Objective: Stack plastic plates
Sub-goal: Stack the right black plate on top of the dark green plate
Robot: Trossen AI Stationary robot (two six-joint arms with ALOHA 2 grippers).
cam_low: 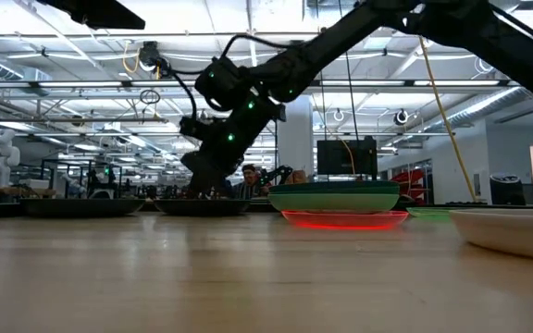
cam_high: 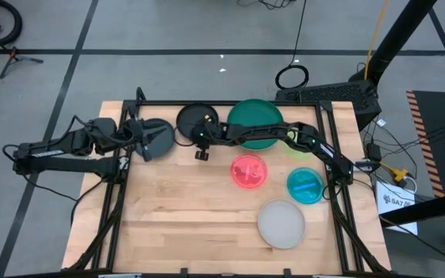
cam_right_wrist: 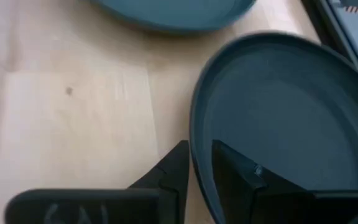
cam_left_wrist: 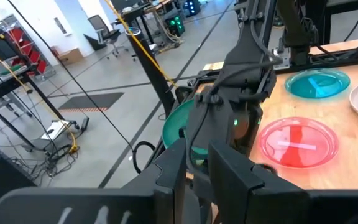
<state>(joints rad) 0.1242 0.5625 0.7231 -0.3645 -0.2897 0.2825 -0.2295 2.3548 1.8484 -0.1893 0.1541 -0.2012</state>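
Observation:
My right gripper (cam_right_wrist: 199,174) reaches across the dark green plate (cam_high: 255,123) to the black plate (cam_high: 195,117) at the far middle of the table. It is open, with the black plate's near-left rim (cam_right_wrist: 197,140) between its fingers. My left gripper (cam_high: 148,140) hovers over the dark grey plate (cam_high: 161,133) at the far left. Its fingers stand a narrow gap apart, with nothing between them (cam_left_wrist: 197,177). A pink plate (cam_high: 249,171), a blue plate (cam_high: 306,185) and a frosted white plate (cam_high: 281,224) lie flat on the table's right half. My right gripper straddles the black plate's rim (cam_right_wrist: 196,155), with one finger (cam_right_wrist: 235,177) inside the plate and one (cam_right_wrist: 171,174) outside. It comes slanting down from the table's right. I cannot tell whether the fingers touch the rim. The plate lies flat on the table.
A sliver of yellow-green plate (cam_high: 301,151) shows beside the dark green one, under the right arm. The table's near left quarter is bare wood (cam_high: 176,224). A black frame (cam_high: 230,104) edges the table. Beyond the table in the low view, a person (cam_low: 248,180) sits far back.

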